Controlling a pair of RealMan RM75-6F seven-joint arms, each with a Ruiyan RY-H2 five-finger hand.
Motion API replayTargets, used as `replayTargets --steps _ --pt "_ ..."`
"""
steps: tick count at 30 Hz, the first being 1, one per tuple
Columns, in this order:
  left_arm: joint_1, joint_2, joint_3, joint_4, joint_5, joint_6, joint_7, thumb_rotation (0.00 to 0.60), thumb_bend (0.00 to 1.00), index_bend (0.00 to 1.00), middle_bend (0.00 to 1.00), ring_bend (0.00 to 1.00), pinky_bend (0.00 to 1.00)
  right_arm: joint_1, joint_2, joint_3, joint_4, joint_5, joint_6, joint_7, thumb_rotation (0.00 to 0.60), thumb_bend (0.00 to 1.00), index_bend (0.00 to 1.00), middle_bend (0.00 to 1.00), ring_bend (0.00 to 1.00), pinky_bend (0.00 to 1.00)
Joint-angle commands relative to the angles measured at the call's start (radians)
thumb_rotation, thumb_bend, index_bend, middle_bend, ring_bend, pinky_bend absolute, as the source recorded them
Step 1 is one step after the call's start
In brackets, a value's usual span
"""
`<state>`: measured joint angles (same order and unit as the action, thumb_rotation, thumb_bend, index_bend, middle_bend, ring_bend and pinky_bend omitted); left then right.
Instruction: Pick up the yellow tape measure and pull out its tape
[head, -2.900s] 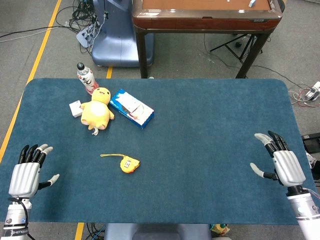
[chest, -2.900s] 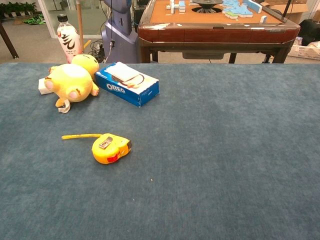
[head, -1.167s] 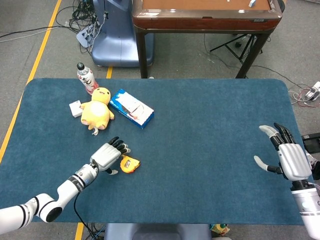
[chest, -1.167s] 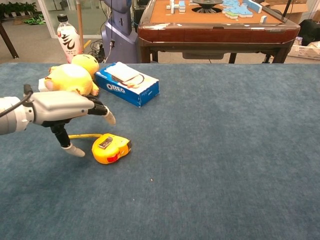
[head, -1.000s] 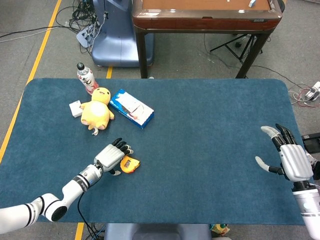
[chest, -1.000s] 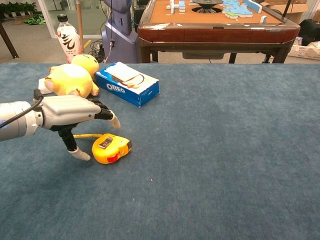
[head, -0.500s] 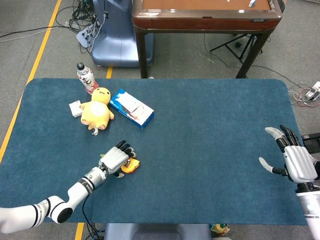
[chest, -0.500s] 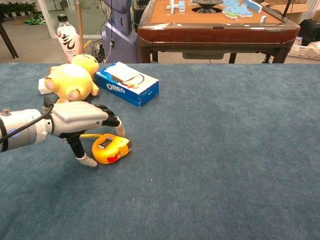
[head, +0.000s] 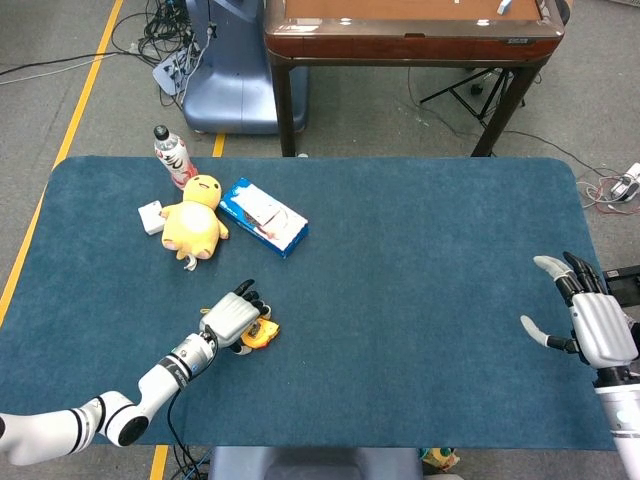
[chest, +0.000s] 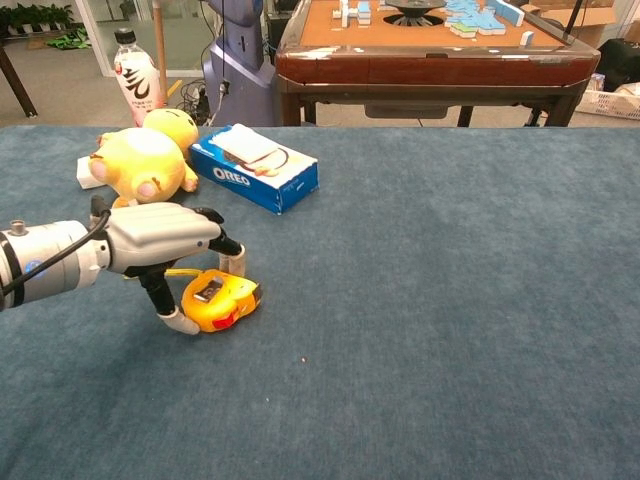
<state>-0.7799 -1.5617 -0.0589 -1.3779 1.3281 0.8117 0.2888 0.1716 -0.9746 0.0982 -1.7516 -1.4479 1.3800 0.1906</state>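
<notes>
The yellow tape measure (head: 259, 334) (chest: 223, 300) lies on the blue table mat (head: 420, 270), left of centre near the front. A short yellow strip of tape (chest: 182, 271) pokes out to its left, under my hand. My left hand (head: 231, 317) (chest: 162, 240) arches over it: the thumb touches its near-left side and the fingertips (chest: 237, 263) come down just behind it. The case still rests on the mat. My right hand (head: 596, 326) hovers open at the table's right edge, palm inward, seen only in the head view.
A yellow plush toy (head: 196, 222) (chest: 145, 158), a blue Oreo box (head: 263, 216) (chest: 255, 165), a small white box (head: 151, 216) and a bottle (head: 171, 155) (chest: 135, 75) stand at the back left. A brown table (chest: 430, 50) stands beyond the far edge.
My left hand has swung in from the front-left corner and lowered over the tape measure, thumb and fingers closing in around it. The right hand has drifted slightly right.
</notes>
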Motion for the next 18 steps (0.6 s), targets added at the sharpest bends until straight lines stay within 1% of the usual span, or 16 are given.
replayTargets --steps 1,5,10,15,18 --pt "0.006 -0.013 -0.001 0.026 0.028 0.022 -0.064 0.600 0.14 0.48 0.47 0.28 0.02 -0.001 0.004 0.001 -0.006 0.000 0.002 -0.006 0.600 0.35 0.15 0.16 0.03 0.00" --pt "0.013 -0.012 -0.007 0.051 0.055 0.049 -0.149 0.600 0.14 0.53 0.53 0.33 0.02 0.003 0.007 0.004 -0.020 -0.007 0.000 -0.017 0.600 0.35 0.16 0.16 0.03 0.00" --pt "0.020 0.019 -0.021 0.050 0.075 0.086 -0.196 0.600 0.14 0.54 0.55 0.34 0.02 0.041 0.031 0.010 -0.079 -0.031 -0.047 -0.038 0.600 0.35 0.23 0.18 0.03 0.00" --pt "0.029 0.062 -0.061 -0.008 0.063 0.131 -0.244 0.600 0.14 0.54 0.55 0.34 0.02 0.105 0.034 0.040 -0.144 -0.033 -0.110 -0.061 0.600 0.35 0.30 0.18 0.03 0.00" --pt "0.036 0.093 -0.093 -0.066 0.046 0.157 -0.278 0.600 0.14 0.54 0.55 0.34 0.02 0.162 0.018 0.071 -0.178 -0.013 -0.165 -0.082 0.600 0.35 0.34 0.18 0.03 0.00"
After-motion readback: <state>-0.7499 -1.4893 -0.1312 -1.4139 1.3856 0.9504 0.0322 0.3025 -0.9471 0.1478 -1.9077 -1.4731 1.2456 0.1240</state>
